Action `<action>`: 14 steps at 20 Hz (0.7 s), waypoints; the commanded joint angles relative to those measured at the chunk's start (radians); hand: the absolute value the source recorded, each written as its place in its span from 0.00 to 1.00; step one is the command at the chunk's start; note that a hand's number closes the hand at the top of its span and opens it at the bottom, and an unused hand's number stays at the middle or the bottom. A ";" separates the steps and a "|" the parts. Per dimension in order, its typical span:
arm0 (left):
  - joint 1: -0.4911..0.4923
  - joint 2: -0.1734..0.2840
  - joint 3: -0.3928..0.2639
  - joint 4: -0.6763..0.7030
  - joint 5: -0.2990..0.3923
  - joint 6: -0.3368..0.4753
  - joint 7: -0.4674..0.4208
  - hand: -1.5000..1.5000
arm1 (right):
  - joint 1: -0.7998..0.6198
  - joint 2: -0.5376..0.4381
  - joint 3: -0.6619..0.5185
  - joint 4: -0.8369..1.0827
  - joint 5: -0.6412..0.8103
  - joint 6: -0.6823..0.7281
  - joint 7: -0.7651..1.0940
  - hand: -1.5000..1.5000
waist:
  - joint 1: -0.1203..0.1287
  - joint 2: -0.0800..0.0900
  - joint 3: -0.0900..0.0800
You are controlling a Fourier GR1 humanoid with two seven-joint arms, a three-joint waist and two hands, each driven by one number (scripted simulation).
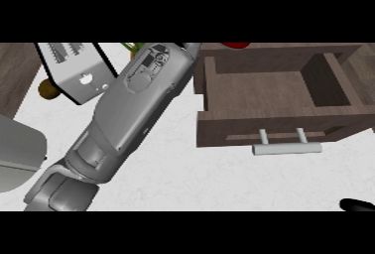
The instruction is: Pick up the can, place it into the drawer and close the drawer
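Observation:
The wooden drawer (pixel 212 87) stands open at the right, its inside bare, with a pale bar handle (pixel 287 148) on its front. My left forearm (pixel 128 106) runs from the lower left up to the top edge, where the picture cuts off its hand. Only a black tip of my right hand (pixel 359 205) shows, in the lower right corner. A red thing (pixel 235 45) peeks in at the top edge behind the drawer. I cannot tell whether it is the can.
A white board with a black rim (pixel 77 69) lies at the upper left, with a brown object (pixel 48 89) beside it and something green (pixel 132 47) behind the forearm. A grey body (pixel 16 154) sits at the left edge. White counter (pixel 205 178) spreads below the drawer.

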 commanded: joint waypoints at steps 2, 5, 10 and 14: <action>-0.102 0.000 -0.005 0.139 0.065 -0.014 -0.027 1.00 | 0.013 0.020 0.021 0.015 0.038 -0.005 -0.033 0.00 | -0.005 0.003 0.000; -0.164 0.000 -0.074 0.188 0.114 0.037 -0.013 1.00 | -0.032 0.004 0.041 0.040 0.048 -0.006 -0.012 0.00 | -0.017 0.005 0.001; -0.246 0.000 -0.097 0.303 0.143 0.044 -0.029 1.00 | -0.099 -0.050 -0.028 0.070 -0.023 -0.004 0.015 0.00 | -0.040 0.013 0.002; -0.268 0.000 -0.125 0.350 0.152 0.083 -0.070 1.00 | -0.064 -0.070 -0.055 0.068 -0.079 0.039 0.001 0.00 | -0.049 0.012 0.002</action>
